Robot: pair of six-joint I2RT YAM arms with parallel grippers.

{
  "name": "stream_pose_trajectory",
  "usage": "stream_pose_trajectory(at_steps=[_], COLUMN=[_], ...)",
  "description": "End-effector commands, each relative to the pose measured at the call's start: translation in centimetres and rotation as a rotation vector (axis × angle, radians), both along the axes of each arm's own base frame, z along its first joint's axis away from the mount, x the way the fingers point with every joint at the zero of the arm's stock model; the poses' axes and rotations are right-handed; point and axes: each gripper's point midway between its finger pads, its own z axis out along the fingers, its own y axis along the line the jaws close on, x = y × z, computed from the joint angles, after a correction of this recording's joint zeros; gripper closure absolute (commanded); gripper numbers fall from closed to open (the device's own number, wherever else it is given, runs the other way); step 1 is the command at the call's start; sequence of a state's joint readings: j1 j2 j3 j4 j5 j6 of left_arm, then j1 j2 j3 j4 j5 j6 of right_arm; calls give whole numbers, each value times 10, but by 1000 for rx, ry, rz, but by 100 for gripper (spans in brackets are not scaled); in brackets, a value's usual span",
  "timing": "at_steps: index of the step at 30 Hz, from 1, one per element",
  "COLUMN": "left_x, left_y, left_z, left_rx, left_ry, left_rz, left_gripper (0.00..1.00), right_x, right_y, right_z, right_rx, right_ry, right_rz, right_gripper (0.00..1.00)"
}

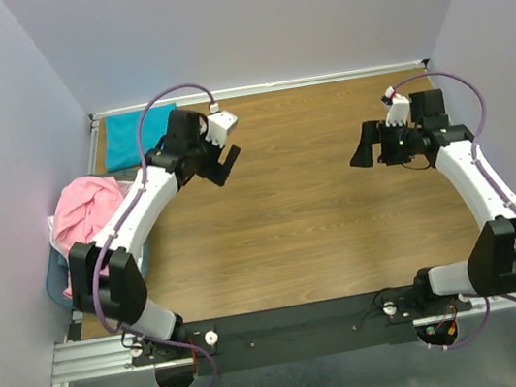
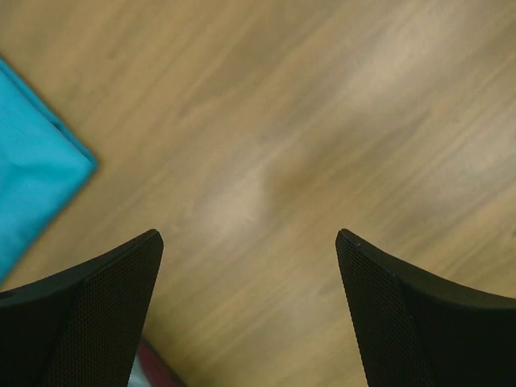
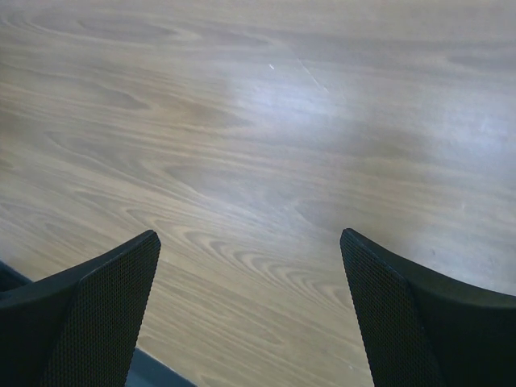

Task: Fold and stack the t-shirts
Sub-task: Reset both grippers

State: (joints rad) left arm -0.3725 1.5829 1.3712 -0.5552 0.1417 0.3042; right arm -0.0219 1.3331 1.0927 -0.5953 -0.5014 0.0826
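Note:
A folded teal t-shirt [image 1: 134, 136] lies flat at the table's far left corner; its corner [image 2: 32, 173] shows at the left of the left wrist view. A crumpled pink t-shirt [image 1: 86, 209] sits heaped in the basket at the left edge. My left gripper [image 1: 227, 162] hovers to the right of the teal shirt, open, with only bare wood between its fingers [image 2: 105, 306]. Over the right half of the table my right gripper [image 1: 366, 149] is open too, nothing between its fingers [image 3: 403, 314].
The blue-grey plastic basket [image 1: 56, 280] stands at the left table edge beside my left arm. A wooden table top [image 1: 309, 205] spans the middle. Purple walls close in the back and both sides. A metal rail [image 1: 97, 356] runs along the near edge.

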Motion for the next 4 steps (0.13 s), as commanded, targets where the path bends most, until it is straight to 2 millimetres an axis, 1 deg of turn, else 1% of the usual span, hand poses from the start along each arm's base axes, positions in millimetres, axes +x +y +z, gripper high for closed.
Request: stream_pose_trajectory(at_steps=[1,2,3,4], left_x=[-18,-24,-29,-32], left_y=[-17,-16,-15,-14], left_z=[38,26,33,34], left_rx=[-173,-176,-194,-201], left_ry=[-120,-109,-130,-140], left_rz=[-21,-21,-13,-10], left_gripper=[2,2,2,2], right_x=[-19,-22,-26,-28], right_y=[-19,-19,-20,-20], right_z=[-27,-28,-31,-32], right_rx=[-101,-103,-106,-107], right_ry=[57,54,59,60], right_rz=[-37,-35,-36,-39], right_gripper=[0,0,0,0])
